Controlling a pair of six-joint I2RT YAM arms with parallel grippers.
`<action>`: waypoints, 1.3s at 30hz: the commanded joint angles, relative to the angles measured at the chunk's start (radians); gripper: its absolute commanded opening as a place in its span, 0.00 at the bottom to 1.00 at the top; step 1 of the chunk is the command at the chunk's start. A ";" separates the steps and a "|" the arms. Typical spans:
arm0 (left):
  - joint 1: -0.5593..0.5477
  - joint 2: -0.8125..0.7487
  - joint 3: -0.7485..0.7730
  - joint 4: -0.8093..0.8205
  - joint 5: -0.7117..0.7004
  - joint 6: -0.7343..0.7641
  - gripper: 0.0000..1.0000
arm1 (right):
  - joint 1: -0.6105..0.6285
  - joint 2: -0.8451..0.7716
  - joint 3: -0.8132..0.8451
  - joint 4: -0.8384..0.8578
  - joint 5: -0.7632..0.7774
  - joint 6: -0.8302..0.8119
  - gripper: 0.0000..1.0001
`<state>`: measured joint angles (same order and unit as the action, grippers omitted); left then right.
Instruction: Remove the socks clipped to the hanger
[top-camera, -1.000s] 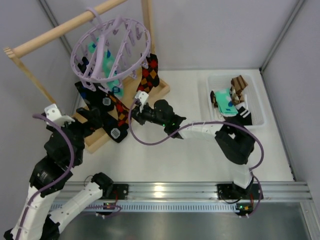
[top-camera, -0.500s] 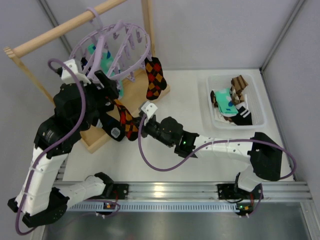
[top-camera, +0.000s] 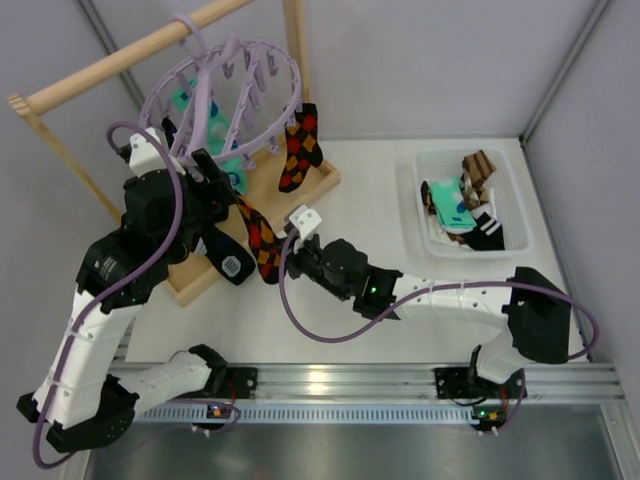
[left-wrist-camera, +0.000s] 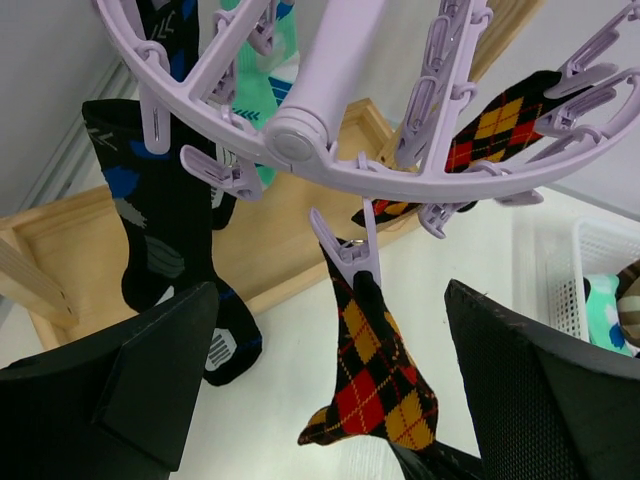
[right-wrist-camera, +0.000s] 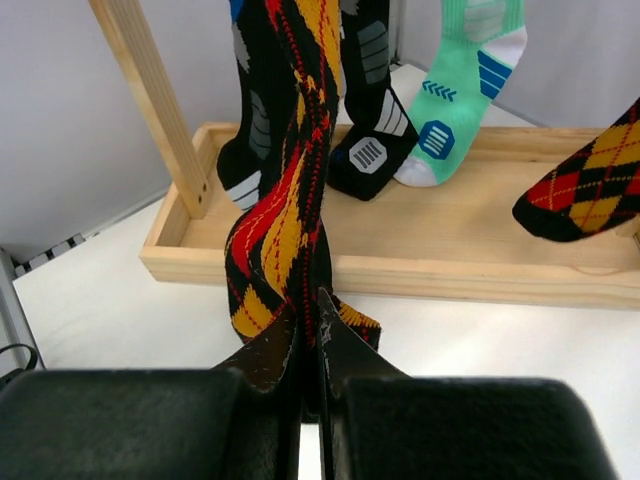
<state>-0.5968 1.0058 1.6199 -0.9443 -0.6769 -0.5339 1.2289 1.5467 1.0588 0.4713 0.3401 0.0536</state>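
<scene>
In the right wrist view the argyle sock (right-wrist-camera: 285, 210) runs off the top edge, and its lower end vanishes between the pressed-together fingers of the right gripper (right-wrist-camera: 308, 335) at bottom centre. In the left wrist view the hanger (left-wrist-camera: 300, 140) is cut off by the top edge and the white bin (left-wrist-camera: 595, 265) by the right edge.

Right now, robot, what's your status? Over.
Right claw shut on argyle sock. Left claw open, facing its clip. Sock not yet off hanger. Nothing seen in the way.
</scene>
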 joint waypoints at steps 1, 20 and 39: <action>0.005 0.045 0.000 0.009 -0.036 -0.043 0.98 | 0.026 -0.033 0.015 0.003 0.016 0.026 0.00; 0.005 0.119 -0.031 0.096 -0.116 -0.048 0.83 | 0.070 -0.014 0.058 -0.020 0.028 0.009 0.00; 0.075 0.157 -0.066 0.222 -0.073 0.046 0.21 | 0.096 -0.017 0.053 -0.020 0.031 -0.005 0.00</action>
<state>-0.5365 1.1633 1.5635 -0.7963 -0.7647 -0.5114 1.2980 1.5463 1.0626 0.4473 0.3561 0.0544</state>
